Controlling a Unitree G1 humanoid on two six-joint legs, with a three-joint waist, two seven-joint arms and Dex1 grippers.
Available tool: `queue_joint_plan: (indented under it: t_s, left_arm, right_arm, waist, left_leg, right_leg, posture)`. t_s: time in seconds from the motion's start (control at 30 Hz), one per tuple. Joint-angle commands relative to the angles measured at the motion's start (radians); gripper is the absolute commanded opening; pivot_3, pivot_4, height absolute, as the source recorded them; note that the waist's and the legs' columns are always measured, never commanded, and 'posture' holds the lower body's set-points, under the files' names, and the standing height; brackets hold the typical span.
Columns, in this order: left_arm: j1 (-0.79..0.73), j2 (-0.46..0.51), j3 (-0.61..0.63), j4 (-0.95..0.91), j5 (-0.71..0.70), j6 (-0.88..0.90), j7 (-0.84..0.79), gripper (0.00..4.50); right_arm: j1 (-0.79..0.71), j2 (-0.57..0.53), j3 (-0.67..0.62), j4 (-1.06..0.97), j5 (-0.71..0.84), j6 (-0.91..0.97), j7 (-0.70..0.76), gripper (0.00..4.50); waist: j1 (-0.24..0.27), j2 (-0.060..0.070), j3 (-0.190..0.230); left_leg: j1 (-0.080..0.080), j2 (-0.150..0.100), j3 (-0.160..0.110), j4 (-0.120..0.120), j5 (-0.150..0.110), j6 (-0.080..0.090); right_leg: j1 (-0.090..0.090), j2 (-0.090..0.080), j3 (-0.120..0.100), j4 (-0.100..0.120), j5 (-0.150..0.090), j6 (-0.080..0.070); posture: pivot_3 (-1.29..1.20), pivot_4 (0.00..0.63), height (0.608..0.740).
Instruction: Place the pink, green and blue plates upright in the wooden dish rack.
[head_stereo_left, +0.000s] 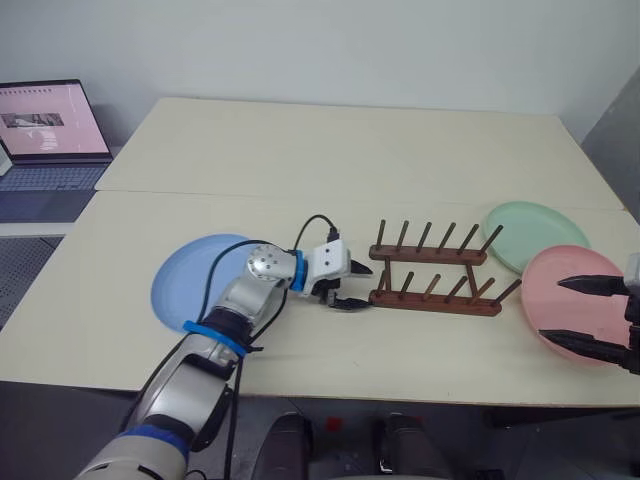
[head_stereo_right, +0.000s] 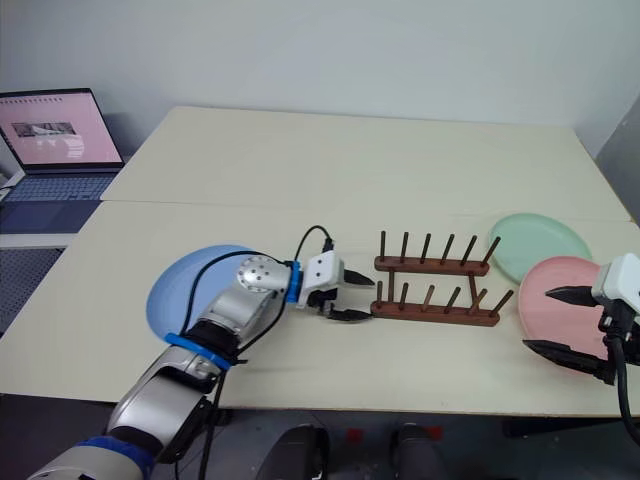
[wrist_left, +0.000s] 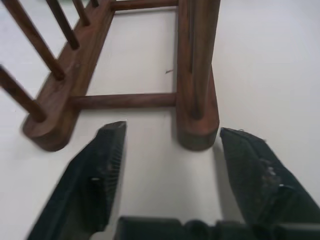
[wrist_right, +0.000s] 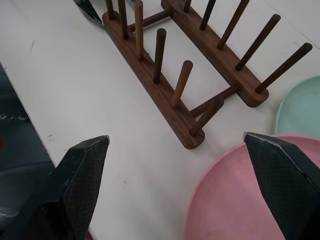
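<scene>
The wooden dish rack (head_stereo_left: 435, 275) stands empty in the middle of the table, pegs upright. My left gripper (head_stereo_left: 355, 286) is open at the rack's left end; in the left wrist view one rail's end (wrist_left: 197, 100) lies just ahead of the gap between the fingers (wrist_left: 100, 170), untouched. The blue plate (head_stereo_left: 190, 278) lies flat on the left, partly under my left arm. The green plate (head_stereo_left: 535, 232) and the pink plate (head_stereo_left: 555, 285) lie flat to the right of the rack. My right gripper (head_stereo_left: 590, 315) hangs open over the pink plate (wrist_right: 235, 205), holding nothing.
An open laptop (head_stereo_right: 60, 140) sits on a separate surface beyond the table's far left corner. The pink plate lies close to the table's front edge (head_stereo_left: 400, 385). Bare tabletop stretches behind the rack.
</scene>
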Motion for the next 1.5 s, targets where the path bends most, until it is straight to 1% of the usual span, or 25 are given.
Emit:
queue_joint_plan:
  t_s: [0.03,0.1,0.17,0.23,0.3,0.37,0.47,0.5,0.53,0.6,0.63,0.7,0.77,0.83,0.93,1.1,1.3,1.5]
  left_arm:
    - [0.03,0.08,0.06,-0.195,-0.074,0.071,-0.055,3.83]
    - [0.079,0.156,0.072,-0.347,-0.14,0.172,-0.119,3.83]
    - [0.155,0.231,0.07,-0.522,-0.214,0.296,-0.172,3.42]
    - [0.235,0.279,0.051,-0.67,-0.255,0.385,-0.181,2.89]
    - [0.281,0.284,0.04,-0.746,-0.261,0.424,-0.152,2.24]
    - [0.314,0.246,0.016,-0.768,-0.225,0.423,-0.09,1.65]
    - [0.322,0.169,-0.042,-0.699,-0.098,0.337,0.027,0.6]
    - [0.319,0.147,-0.056,-0.673,-0.064,0.315,0.059,0.33]
    - [0.315,0.128,-0.064,-0.652,-0.041,0.305,0.086,0.01]
    - [0.308,0.086,-0.086,-0.594,0.016,0.289,0.148,0.0]
    - [0.306,0.074,-0.095,-0.574,0.035,0.277,0.164,0.0]
    - [0.301,0.026,-0.113,-0.528,0.066,0.297,0.215,0.0]
    - [0.289,-0.009,-0.132,-0.48,0.114,0.278,0.265,0.0]
    - [0.27,-0.048,-0.134,-0.434,0.145,0.272,0.318,0.0]
    - [0.235,-0.091,-0.129,-0.386,0.184,0.263,0.383,0.0]
    - [0.203,-0.113,-0.126,-0.344,0.219,0.231,0.436,0.0]
    - [0.132,-0.131,-0.104,-0.226,0.244,0.192,0.496,0.0]
    - [0.068,-0.136,-0.108,-0.114,0.262,0.117,0.53,0.0]
  right_arm:
    - [-0.018,-0.003,0.02,-0.018,-0.019,-0.037,-0.016,4.5]
    - [-0.035,0.001,0.07,-0.019,-0.055,-0.061,-0.053,4.5]
    - [-0.054,0.009,0.135,-0.01,-0.094,-0.098,-0.086,4.5]
    - [-0.058,0.027,0.175,-0.037,-0.082,-0.091,-0.099,4.13]
    - [-0.052,0.03,0.204,-0.058,-0.085,-0.087,-0.104,3.54]
    - [-0.051,0.021,0.271,-0.06,-0.133,-0.117,-0.117,2.84]
    - [-0.099,0.016,0.406,-0.017,-0.231,-0.17,-0.161,1.64]
    - [-0.118,0.018,0.44,0.001,-0.254,-0.181,-0.172,1.32]
    - [-0.137,0.02,0.466,0.018,-0.272,-0.191,-0.179,0.9]
    - [-0.183,0.03,0.528,0.061,-0.311,-0.213,-0.197,0.15]
    - [-0.199,0.033,0.549,0.077,-0.323,-0.221,-0.201,0.03]
    - [-0.253,0.057,0.61,0.127,-0.363,-0.238,-0.225,0.03]
    - [-0.298,0.079,0.66,0.176,-0.403,-0.255,-0.246,0.03]
    - [-0.329,0.104,0.694,0.212,-0.429,-0.271,-0.261,0.03]
    - [-0.374,0.141,0.73,0.254,-0.462,-0.289,-0.289,0.03]
    - [-0.451,0.18,0.768,0.347,-0.542,-0.347,-0.351,0.03]
    - [-0.516,0.233,0.774,0.373,-0.553,-0.342,-0.367,0.03]
    - [-0.571,0.255,0.797,0.385,-0.564,-0.325,-0.353,0.03]
  waist:
    - [-0.002,0.0,0.0]
    - [-0.004,0.0,0.0]
    - [-0.012,0.001,0.0]
    - [-0.014,0.001,0.0]
    - [-0.012,0.001,0.0]
    - [-0.004,0.001,0.0]
    - [0.001,0.0,0.0]
    - [0.001,0.0,0.0]
    - [0.001,0.0,0.0]
    - [0.0,0.0,0.0]
    - [-0.002,0.0,0.0]
    - [-0.004,0.0,0.0]
    - [-0.005,0.0,0.0]
    - [-0.005,0.0,0.0]
    - [-0.003,0.0,0.0]
    - [-0.011,0.0,-0.001]
    - [-0.011,0.0,-0.001]
    - [-0.012,0.0,-0.001]
  left_leg:
    - [0.0,0.0,0.0,0.0,0.0,0.0]
    - [0.0,0.001,0.0,0.0,0.0,0.0]
    - [0.0,0.002,0.0,0.0,0.0,0.0]
    - [0.001,0.003,0.0,0.0,0.0,0.0]
    - [0.0,0.003,0.0,0.0,0.0,0.0]
    - [0.0,0.003,-0.001,0.0,0.0,0.0]
    - [0.001,0.001,-0.001,0.003,0.001,0.002]
    - [0.0,0.001,-0.001,0.003,0.001,0.002]
    - [0.001,0.001,0.0,0.003,0.002,0.003]
    - [0.001,0.0,0.0,0.003,0.002,0.003]
    - [0.001,0.0,0.0,0.004,0.002,0.003]
    - [0.001,0.0,0.0,0.003,0.002,0.003]
    - [0.0,0.0,0.0,0.002,0.002,0.003]
    - [0.0,-0.001,0.0,0.002,0.002,0.003]
    - [0.0,-0.001,0.0,0.003,0.002,0.003]
    - [0.0,-0.001,0.001,0.003,0.002,0.003]
    - [0.001,-0.001,0.0,0.003,0.002,0.004]
    - [0.001,-0.002,0.001,0.003,0.002,0.004]
  right_leg:
    - [0.0,0.0,0.0,0.0,0.0,0.0]
    - [0.0,0.0,0.0,0.0,0.0,0.0]
    - [0.0,0.0,0.0,0.0,0.0,0.0]
    - [0.0,-0.002,0.0,0.0,0.0,0.0]
    - [0.0,-0.002,0.001,0.0,0.0,0.0]
    - [0.0,-0.003,0.0,0.0,0.0,0.0]
    - [0.002,-0.003,0.001,0.0,-0.002,-0.004]
    - [0.001,-0.003,0.001,0.0,-0.001,-0.004]
    - [0.002,-0.003,0.002,0.0,-0.001,-0.004]
    - [0.001,-0.003,0.003,0.0,0.0,-0.004]
    - [0.001,-0.003,0.003,0.0,0.0,-0.004]
    - [0.001,-0.002,0.003,0.001,0.0,-0.004]
    - [0.0,-0.001,0.003,0.0,0.0,-0.004]
    - [0.0,-0.001,0.002,0.0,0.003,0.0]
    - [0.001,-0.001,0.002,0.001,0.003,0.0]
    - [0.001,-0.001,0.003,0.001,0.004,0.0]
    - [0.0,0.0,0.003,0.001,0.005,0.001]
    - [0.0,0.0,0.003,0.001,0.005,0.001]
  posture:
    - [0.0,0.15,0.74]
    - [0.0,0.15,0.74]
    - [0.0,0.15,0.74]
    - [0.0,0.15,0.74]
    - [0.0,0.15,0.74]
    - [0.0,0.15,0.74]
    - [0.0,0.15,0.74]
    - [0.0,0.15,0.74]
    - [0.0,0.15,0.74]
    - [0.0,0.15,0.74]
    - [0.0,0.15,0.74]
    - [0.0,0.15,0.74]
    - [0.0,0.15,0.74]
    - [0.0,0.15,0.74]
    - [0.0,0.15,0.74]
    - [0.0,0.15,0.74]
    - [0.0,0.15,0.74]
    - [0.0,0.15,0.74]
